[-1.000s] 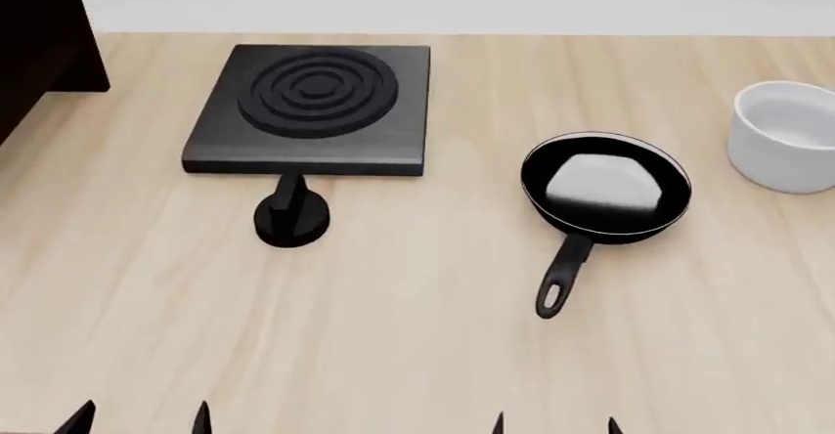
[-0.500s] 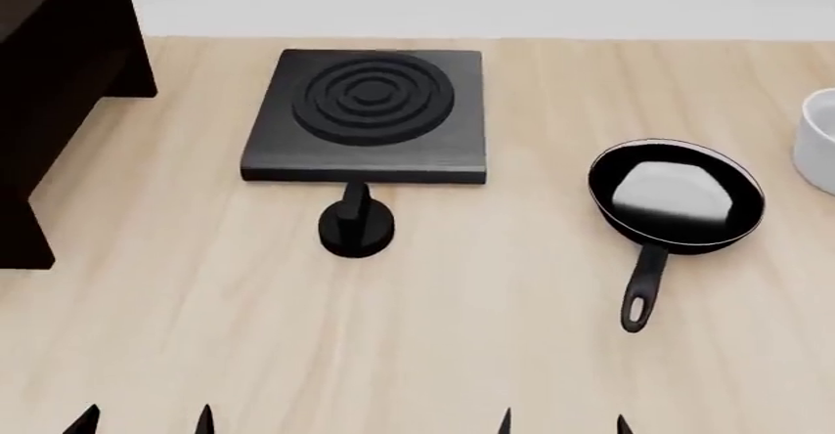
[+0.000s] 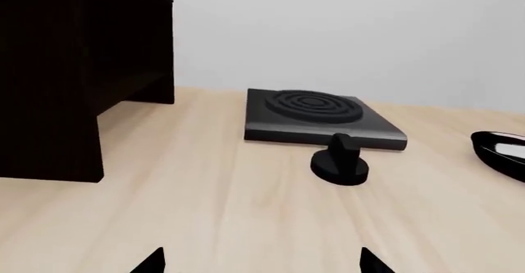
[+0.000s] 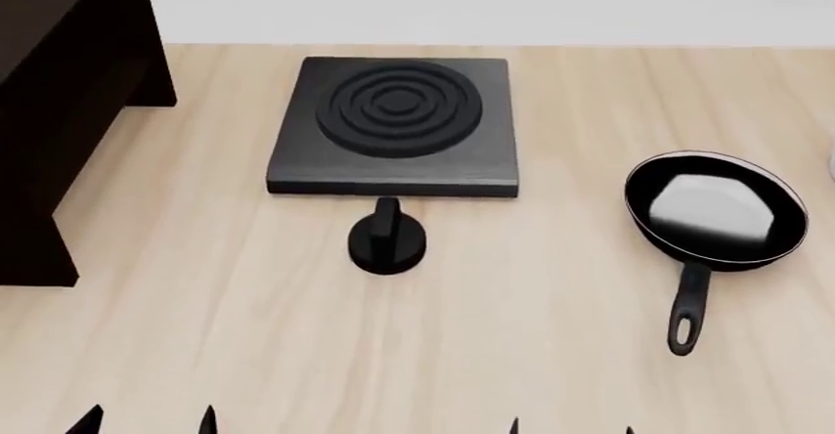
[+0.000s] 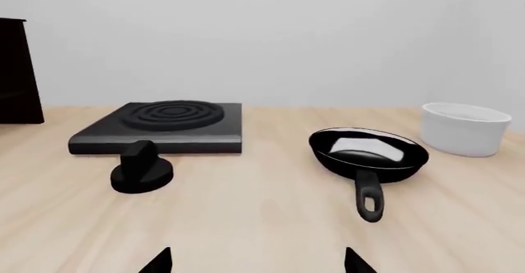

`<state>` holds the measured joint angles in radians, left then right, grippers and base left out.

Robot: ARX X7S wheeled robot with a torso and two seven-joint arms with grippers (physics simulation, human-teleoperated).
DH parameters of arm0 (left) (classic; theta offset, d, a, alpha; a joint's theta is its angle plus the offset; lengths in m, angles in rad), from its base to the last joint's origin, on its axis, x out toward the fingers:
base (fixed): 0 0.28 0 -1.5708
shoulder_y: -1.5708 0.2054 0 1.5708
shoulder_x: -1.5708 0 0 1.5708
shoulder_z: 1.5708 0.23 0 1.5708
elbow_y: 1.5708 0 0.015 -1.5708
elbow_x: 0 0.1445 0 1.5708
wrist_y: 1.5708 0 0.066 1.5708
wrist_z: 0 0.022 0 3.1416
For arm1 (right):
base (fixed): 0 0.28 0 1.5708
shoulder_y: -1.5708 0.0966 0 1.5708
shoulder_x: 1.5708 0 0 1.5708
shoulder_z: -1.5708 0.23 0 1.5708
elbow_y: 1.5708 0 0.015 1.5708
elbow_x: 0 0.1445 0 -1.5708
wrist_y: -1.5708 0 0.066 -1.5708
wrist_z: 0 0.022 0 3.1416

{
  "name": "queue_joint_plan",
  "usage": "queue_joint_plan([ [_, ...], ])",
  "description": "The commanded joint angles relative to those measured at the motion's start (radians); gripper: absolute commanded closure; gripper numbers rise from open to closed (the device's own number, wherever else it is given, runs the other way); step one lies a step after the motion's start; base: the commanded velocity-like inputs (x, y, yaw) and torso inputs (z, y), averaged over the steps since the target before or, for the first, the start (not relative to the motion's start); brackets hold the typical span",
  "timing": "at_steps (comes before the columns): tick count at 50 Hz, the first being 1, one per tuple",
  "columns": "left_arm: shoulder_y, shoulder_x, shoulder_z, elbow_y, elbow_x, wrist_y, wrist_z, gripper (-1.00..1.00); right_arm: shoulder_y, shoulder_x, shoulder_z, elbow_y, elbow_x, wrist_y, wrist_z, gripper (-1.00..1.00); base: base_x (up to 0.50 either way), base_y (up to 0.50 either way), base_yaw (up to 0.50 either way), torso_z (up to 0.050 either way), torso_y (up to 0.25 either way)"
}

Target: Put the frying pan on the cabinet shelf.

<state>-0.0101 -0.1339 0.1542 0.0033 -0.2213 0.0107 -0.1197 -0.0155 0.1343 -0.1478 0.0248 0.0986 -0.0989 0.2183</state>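
We find the pan (image 4: 714, 206) flat on the counter (image 4: 235, 336), to the right of the burner plate (image 4: 394, 126) and well apart from it. Its handle (image 4: 687, 307) runs back towards the robot, so the long axis lies near fore-and-aft, end hole nearest us.

The right end effector (image 4: 572, 428) shows only as two tips low in the head view, spread apart and holding nothing; the pan lies ahead of it and slightly to its right. The left end effector (image 4: 147, 420) is likewise released, and much farther from the pan. We judge the right arm the one to reach.

The cabinet (image 4: 59, 111) stands at the far left, beyond the burner plate and the knob (image 4: 386, 241). Bare counter surrounds the handle on all sides. A pot (image 5: 465, 127) sits beyond the pan, clear of it.
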Motion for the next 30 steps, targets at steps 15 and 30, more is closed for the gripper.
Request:
queue_joint_plan([
  [15,-0.005,-0.014,0.020,-0.009,-0.017,0.007,-0.016,-1.00,0.051,0.012,-0.019,0.086,0.007,-0.044,0.013,-1.00,0.50,0.00,0.00,0.000,0.000],
  [30,-0.007,-0.022,0.026,-0.010,-0.025,0.012,-0.029,-1.00,0.058,0.015,-0.038,0.102,0.010,-0.054,0.018,-1.00,0.50,0.00,0.00,0.000,0.000],
])
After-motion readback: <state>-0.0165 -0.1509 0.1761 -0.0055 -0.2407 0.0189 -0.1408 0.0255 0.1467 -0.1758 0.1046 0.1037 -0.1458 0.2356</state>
